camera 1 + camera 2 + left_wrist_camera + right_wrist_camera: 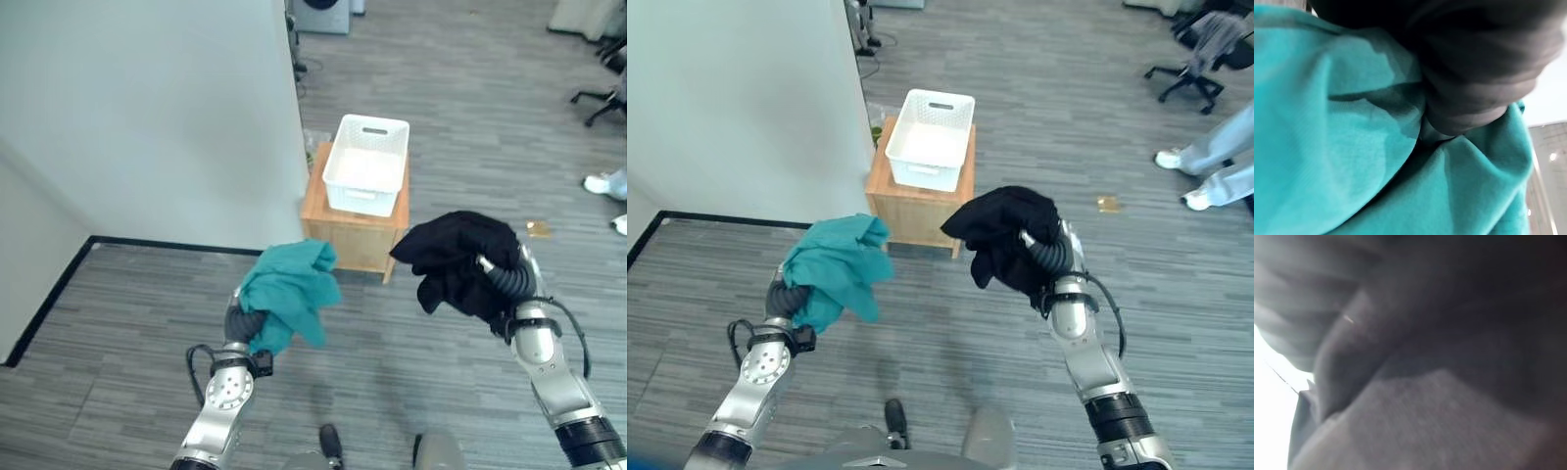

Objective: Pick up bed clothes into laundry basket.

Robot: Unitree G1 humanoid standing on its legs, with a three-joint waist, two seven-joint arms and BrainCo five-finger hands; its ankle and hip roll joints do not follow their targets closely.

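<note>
Two garments up: left robot hand (245,323) buried under the teal cloth (289,289), right robot hand (1050,259) under the black cloth (1004,235), grips unreadable. White laundry basket (364,164) sits ahead, nearer the right.

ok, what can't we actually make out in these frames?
- Left hand: fingers buried in the teal cloth, head views and left wrist view alike; grip unreadable.
- Right hand: fingers hidden under the black cloth; right wrist view is dark blur.
- White basket: interior looks bare, but too small to confirm.
- Person: cut off by the edge.
</note>
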